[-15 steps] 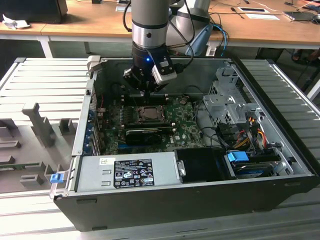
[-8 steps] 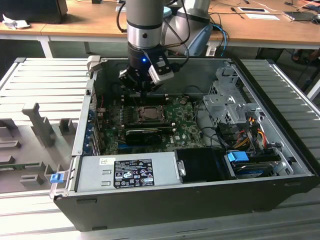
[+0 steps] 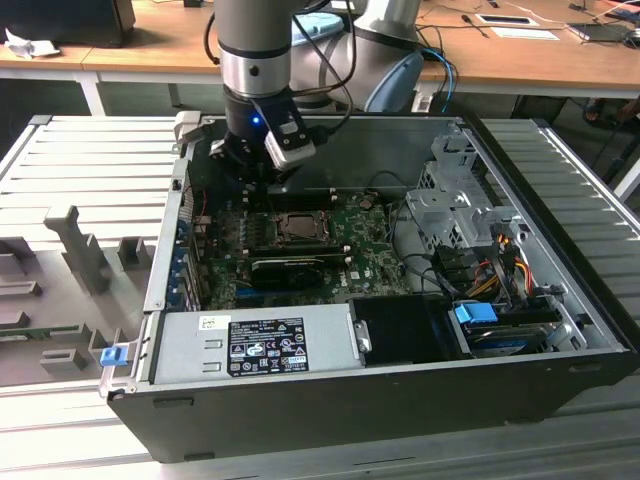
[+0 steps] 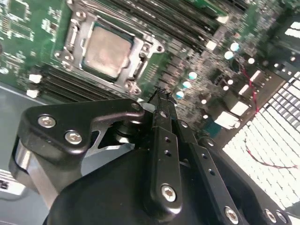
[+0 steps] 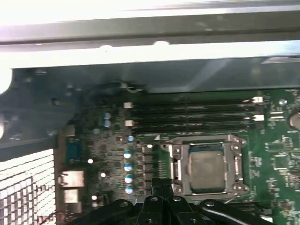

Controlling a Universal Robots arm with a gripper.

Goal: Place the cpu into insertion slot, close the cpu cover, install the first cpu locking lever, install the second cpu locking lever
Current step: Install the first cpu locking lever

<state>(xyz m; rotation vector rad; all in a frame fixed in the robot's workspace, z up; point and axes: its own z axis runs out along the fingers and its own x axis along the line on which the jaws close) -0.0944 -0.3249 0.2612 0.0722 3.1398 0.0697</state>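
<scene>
**CPU's in the socket, jaws empty**

The cpu (image 4: pixel 107 50) sits flat in the insertion slot (image 4: pixel 72 35), with green board (image 4: pixel 28 28) all round it. The gripper (image 4: pixel 161 96) has its jaws pressed together with nothing between them. The tips are near one corner of the slot, beside the chip and not touching it. In the exterior view it hangs inside the open PC case (image 3: pixel 400 395).

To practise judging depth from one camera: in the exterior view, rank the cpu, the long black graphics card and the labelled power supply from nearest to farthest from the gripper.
1. cpu, right beside the gripper.
2. graphics card, past the cpu, toward the camera.
3. power supply, farthest out, closest to the camera.
</scene>
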